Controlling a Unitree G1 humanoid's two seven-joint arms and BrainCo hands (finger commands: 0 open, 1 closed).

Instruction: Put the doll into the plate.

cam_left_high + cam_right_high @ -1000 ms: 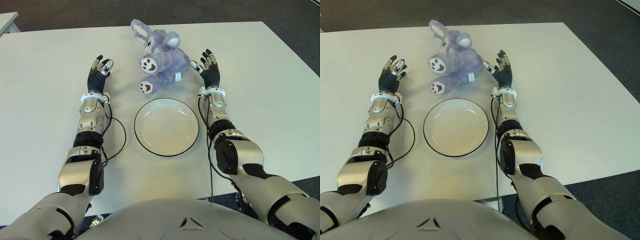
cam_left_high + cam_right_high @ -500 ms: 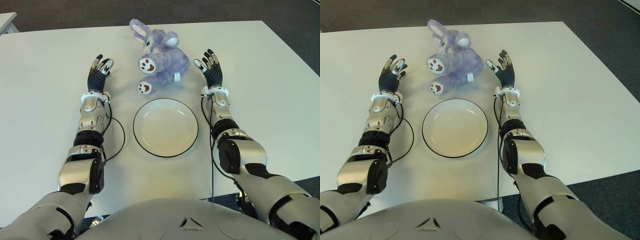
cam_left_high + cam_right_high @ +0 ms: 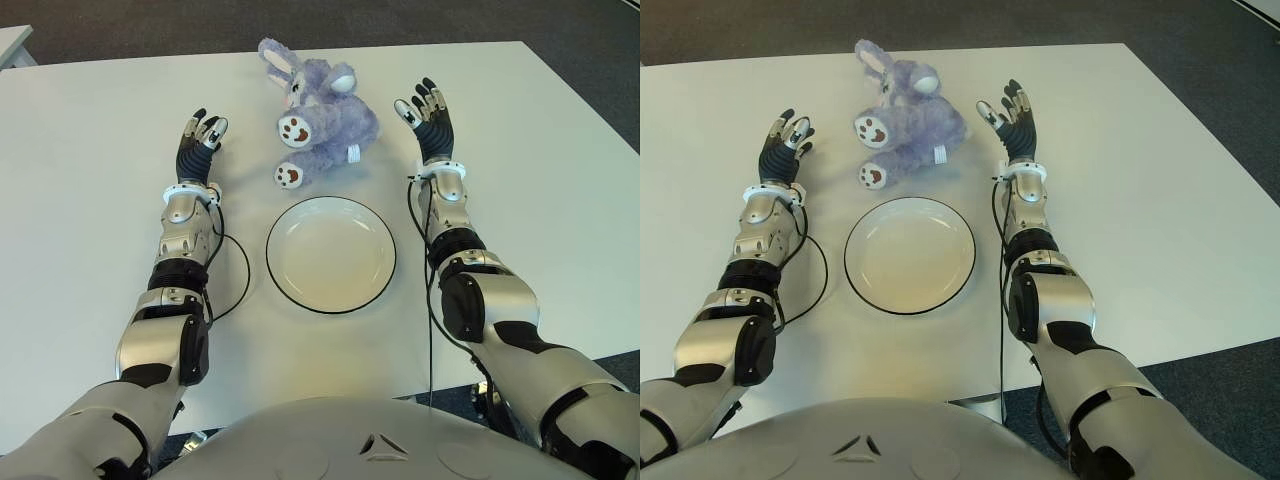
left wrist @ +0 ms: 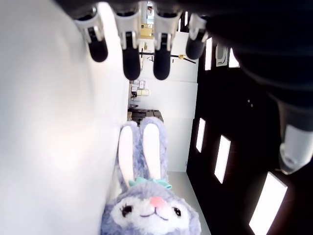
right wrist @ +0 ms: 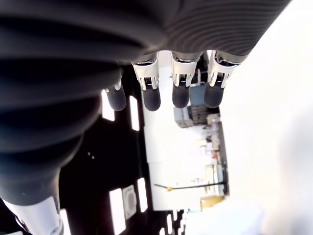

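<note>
Doll [image 3: 322, 118] first: your purple plush rabbit lies on the white table [image 3: 90, 230] at the far side, soles of its feet turned toward the robot, ears pointing away, and it sits just beyond the plate [image 3: 331, 254], apart from the rim. You can see that the plate is white with a dark edge, and nothing lies in it. Your left hand [image 3: 198, 138] shows to the left of the doll, well apart from it, fingers [image 4: 131, 53] extended and holding nothing. Your right hand [image 3: 427, 112] shows to the right of the doll, near it but not touching, with its fingers [image 5: 181, 83] stretched out straight and nothing in its grasp. Both forearms reach forward on either side of the plate.
</note>
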